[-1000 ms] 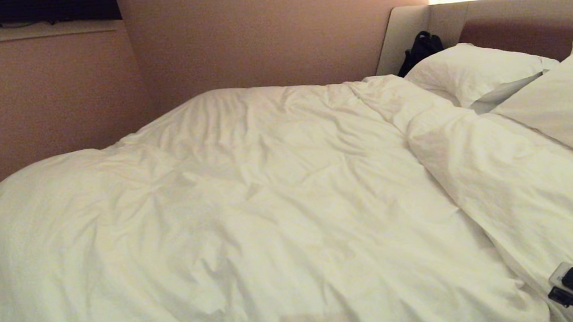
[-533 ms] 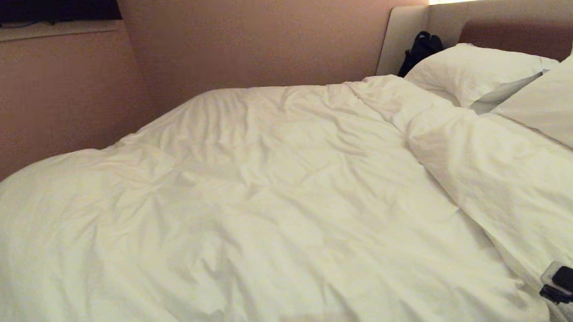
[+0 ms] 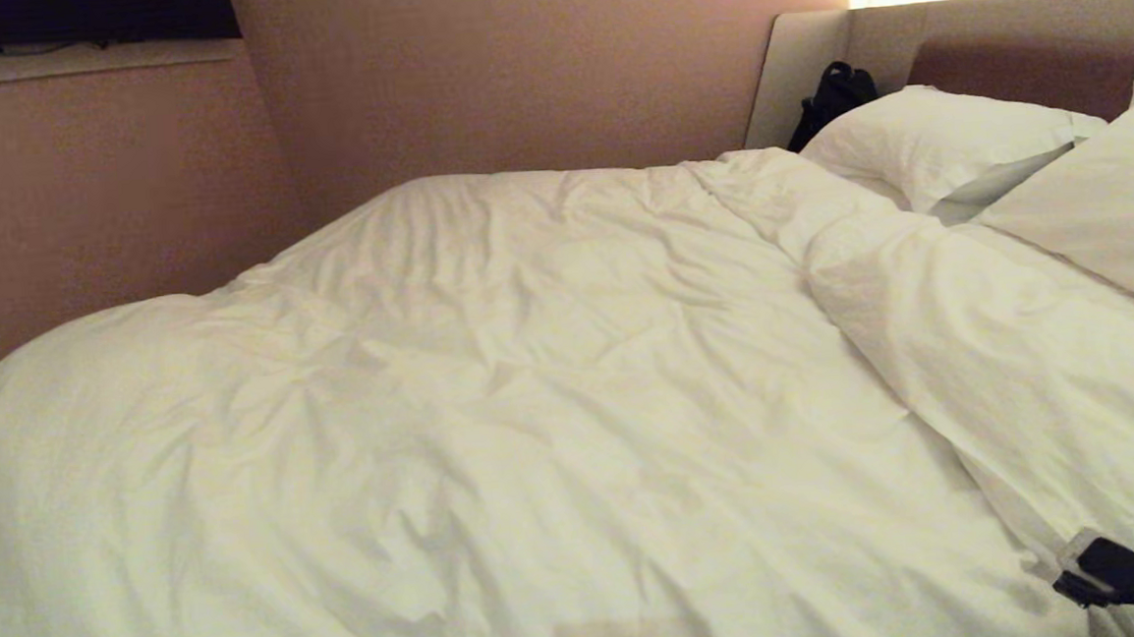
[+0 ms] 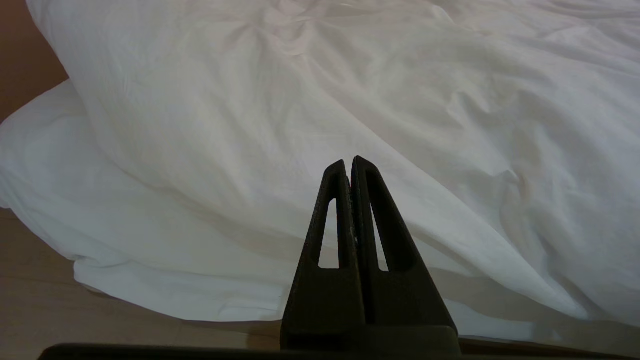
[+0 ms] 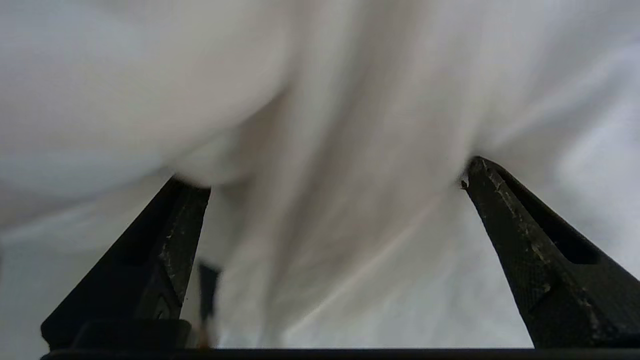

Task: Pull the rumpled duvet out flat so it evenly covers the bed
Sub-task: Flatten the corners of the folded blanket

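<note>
My right gripper (image 5: 330, 175) stands with its two black fingers (image 5: 505, 210) spread wide, and a soft ridge of the thick, puffy white duvet (image 3: 493, 392) rises between them; nothing is pinched yet. Over the last second it has slid lower and closer to the fabric at the near right corner of the head view, where only a dark sliver of the right gripper (image 3: 1124, 580) still shows. I judge that to mean I am lining up for a grab on the folded band of duvet there, the part that most needs pulling out.

The duvet lies across most of the wide low bed with its padded beige and brown headboard (image 3: 1003, 36), creased all over and doubled back in a thick fold toward the two white pillows (image 3: 950, 137).

Only the right wrist view shows the cloth between my fingers; the head view cannot. The left wrist view alone shows my left gripper (image 4: 350, 165), fingers pressed together and empty, hanging low beside the bed, with the duvet's edge drooping over a thin white sheet (image 4: 100, 220) toward the pale wooden floor (image 4: 75, 320).
</note>
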Controlling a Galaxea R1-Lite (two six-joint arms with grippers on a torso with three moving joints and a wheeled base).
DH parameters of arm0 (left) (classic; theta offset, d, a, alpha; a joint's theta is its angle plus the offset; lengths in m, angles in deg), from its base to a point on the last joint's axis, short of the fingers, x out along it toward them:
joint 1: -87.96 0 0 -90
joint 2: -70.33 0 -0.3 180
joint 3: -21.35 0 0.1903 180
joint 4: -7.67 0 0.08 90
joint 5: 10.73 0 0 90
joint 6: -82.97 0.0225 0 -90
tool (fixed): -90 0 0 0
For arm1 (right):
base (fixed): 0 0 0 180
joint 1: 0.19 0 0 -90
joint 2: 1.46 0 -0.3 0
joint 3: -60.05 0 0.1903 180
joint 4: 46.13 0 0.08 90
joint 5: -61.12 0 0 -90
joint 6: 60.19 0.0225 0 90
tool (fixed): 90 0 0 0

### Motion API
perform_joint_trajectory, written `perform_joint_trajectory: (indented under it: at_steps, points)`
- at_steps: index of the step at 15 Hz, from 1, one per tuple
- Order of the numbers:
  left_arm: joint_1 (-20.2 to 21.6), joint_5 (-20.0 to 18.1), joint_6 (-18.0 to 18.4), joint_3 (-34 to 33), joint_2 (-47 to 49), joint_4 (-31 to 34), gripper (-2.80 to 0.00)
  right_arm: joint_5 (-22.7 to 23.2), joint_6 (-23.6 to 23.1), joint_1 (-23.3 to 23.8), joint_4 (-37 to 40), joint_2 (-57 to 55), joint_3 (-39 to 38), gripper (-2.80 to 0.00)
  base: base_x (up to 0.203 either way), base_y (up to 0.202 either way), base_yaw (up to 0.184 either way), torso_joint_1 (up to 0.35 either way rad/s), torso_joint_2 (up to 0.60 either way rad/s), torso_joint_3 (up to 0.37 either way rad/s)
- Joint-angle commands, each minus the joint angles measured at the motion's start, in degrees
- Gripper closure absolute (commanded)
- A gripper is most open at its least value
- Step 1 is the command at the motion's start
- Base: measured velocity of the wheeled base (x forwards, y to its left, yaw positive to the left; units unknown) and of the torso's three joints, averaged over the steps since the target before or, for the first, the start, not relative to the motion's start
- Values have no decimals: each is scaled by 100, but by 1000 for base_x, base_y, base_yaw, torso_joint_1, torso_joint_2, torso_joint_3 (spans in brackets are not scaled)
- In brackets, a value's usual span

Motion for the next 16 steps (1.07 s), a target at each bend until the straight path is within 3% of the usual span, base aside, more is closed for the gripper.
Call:
perform_joint_trajectory:
  at_steps: [1, 5, 16]
  points:
    - [0, 3, 2, 0, 0, -2, 0, -3, -24, 2, -934, 99, -57, -280, 0, 0, 0, 0, 0, 0]
    - [0, 3, 2, 0, 0, -2, 0, -146, -49, 7, -860, 785, -195, -280, 0, 0, 0, 0, 0, 0]
    - [0, 3, 2, 0, 0, -2, 0, -381, -86, 2, -820, 414, -198, -280, 0, 0, 0, 0, 0, 0]
